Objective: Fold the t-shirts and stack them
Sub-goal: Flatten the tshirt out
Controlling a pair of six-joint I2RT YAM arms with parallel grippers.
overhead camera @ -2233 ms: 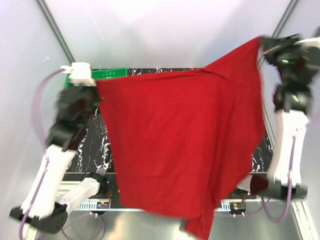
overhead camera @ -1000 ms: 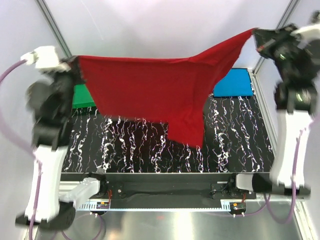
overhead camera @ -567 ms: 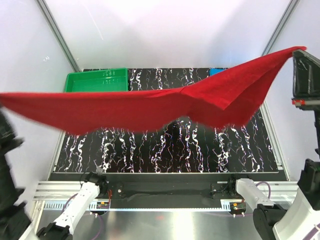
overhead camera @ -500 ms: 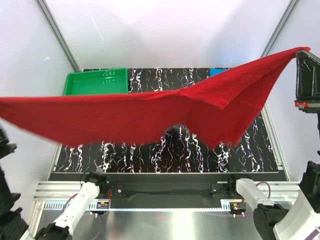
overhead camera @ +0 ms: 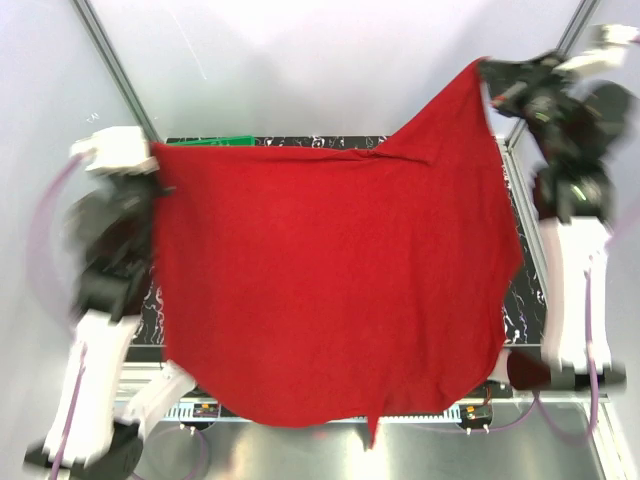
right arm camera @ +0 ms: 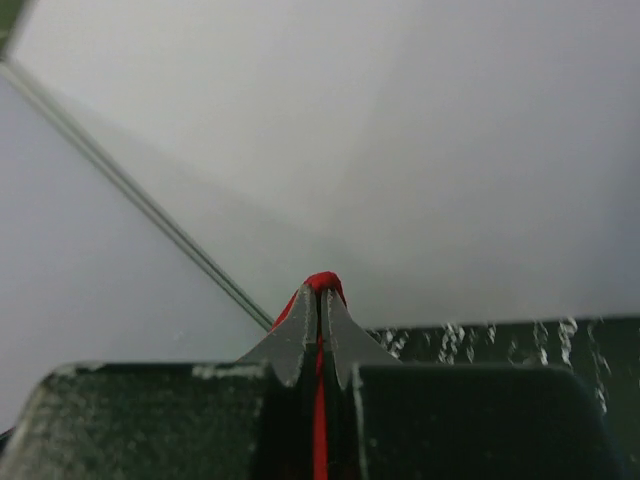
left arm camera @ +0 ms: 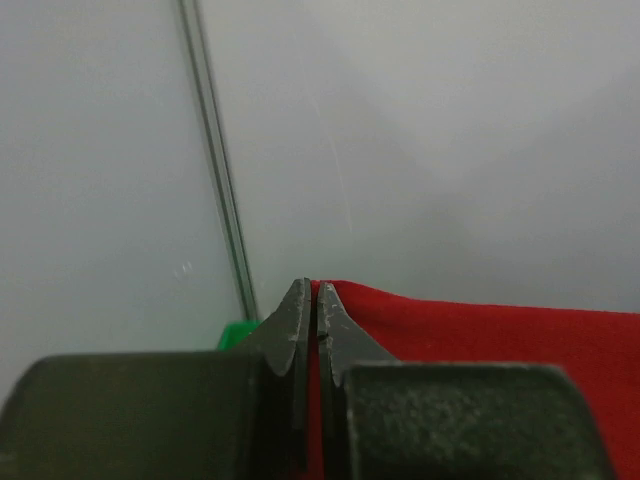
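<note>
Pincer L [left arm camera: 311,291] & pincer R [right arm camera: 320,296], up high, pinch red shirt [overhead camera: 340,290] corners.

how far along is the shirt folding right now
Early. Done: nothing folded is in view. In hand: the deep red cloth t-shirt hangs spread in the air, the left gripper shut on one top corner and the right gripper shut on the other. Left: lay it flat, fold it, stack it.
</note>
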